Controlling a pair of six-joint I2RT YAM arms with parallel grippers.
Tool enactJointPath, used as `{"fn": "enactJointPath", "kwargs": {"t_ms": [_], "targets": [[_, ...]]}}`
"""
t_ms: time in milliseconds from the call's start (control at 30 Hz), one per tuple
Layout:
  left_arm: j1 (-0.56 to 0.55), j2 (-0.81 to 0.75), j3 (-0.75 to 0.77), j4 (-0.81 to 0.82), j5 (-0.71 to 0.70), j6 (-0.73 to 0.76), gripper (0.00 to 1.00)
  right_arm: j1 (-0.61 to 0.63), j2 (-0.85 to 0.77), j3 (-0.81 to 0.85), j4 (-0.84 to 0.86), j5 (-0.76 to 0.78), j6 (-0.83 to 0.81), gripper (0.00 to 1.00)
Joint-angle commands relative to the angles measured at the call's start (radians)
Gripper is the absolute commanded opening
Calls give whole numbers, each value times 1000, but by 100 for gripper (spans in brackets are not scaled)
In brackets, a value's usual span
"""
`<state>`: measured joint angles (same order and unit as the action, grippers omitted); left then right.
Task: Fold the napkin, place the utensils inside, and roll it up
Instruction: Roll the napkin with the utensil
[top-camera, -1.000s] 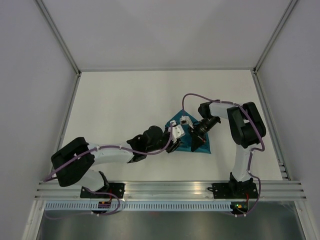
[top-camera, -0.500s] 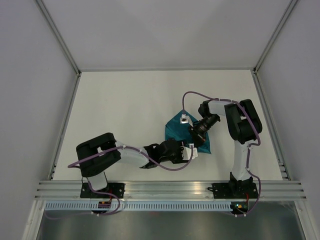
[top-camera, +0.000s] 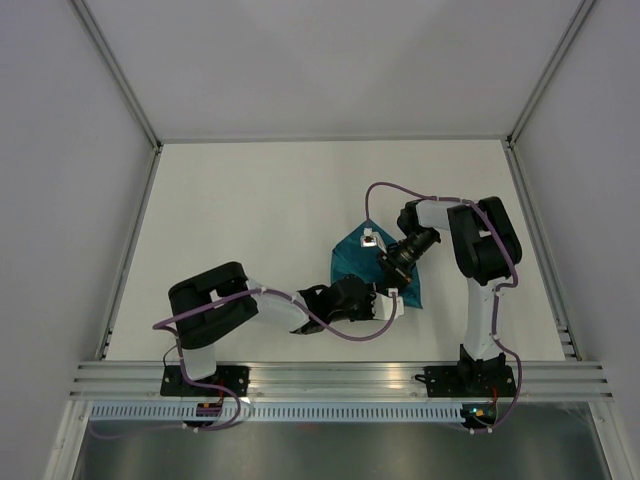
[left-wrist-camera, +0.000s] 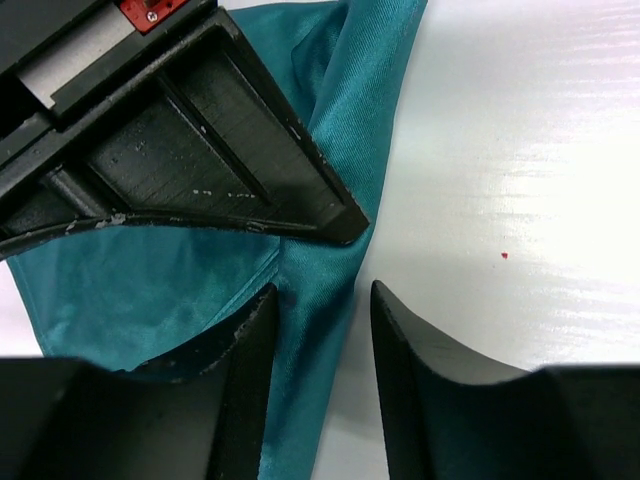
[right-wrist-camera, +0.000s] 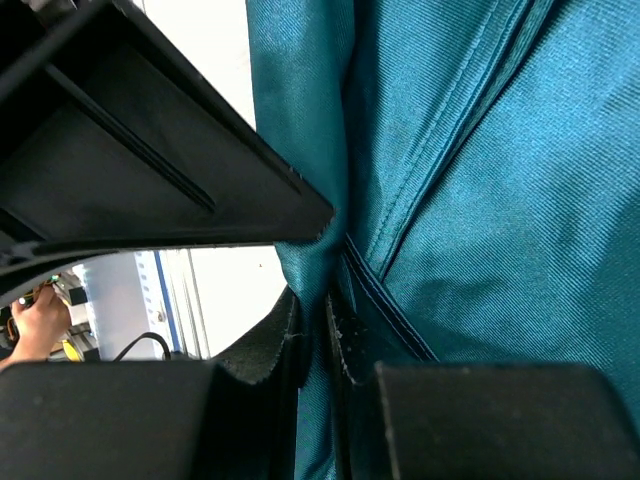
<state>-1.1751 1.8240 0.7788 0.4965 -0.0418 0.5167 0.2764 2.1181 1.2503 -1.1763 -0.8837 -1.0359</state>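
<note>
The teal napkin lies bunched on the white table right of centre. My right gripper comes down on its right side. In the right wrist view this gripper is shut on a raised fold of the napkin. My left gripper sits low at the middle of the napkin's near edge. In the left wrist view it is open, its fingers straddling a ridge of the napkin without pinching it. A black finger of the right gripper crosses just above. The utensils are out of view.
White table stretches to the left and back of the napkin. Grey walls and metal posts enclose it. An aluminium rail with both arm bases runs along the near edge. The two grippers are almost touching.
My left arm has moved down to the middle of the napkin's near edge, and its jaws widened then narrowed. The right gripper stayed in place, still shut on the cloth.
</note>
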Motion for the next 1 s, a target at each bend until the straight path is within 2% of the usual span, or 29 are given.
{"fn": "enactJointPath", "kwargs": {"t_ms": [0,167,267,367,500,600,733,967], "targets": [[-6,41,25,-47,65,-16,45,-3,57,-5,119,141,-64,4],[-6,64,13,-55,91,-75,27,-3,56,-9,121,138,-62,5],[-5,66,11,-70,114,-113,14,-5,46,-12,127,140,-56,6],[2,78,25,-104,152,-148,3,-6,25,-15,132,137,-49,16],[12,81,27,-122,233,-205,2,-14,-21,-12,135,111,-30,34],[38,90,34,-144,299,-248,2,-31,-72,-6,142,94,-1,45],[74,97,34,-156,367,-288,2,-69,-156,20,130,36,20,49],[186,121,53,-187,554,-397,2,-218,-309,-3,127,-41,-7,50]]}}
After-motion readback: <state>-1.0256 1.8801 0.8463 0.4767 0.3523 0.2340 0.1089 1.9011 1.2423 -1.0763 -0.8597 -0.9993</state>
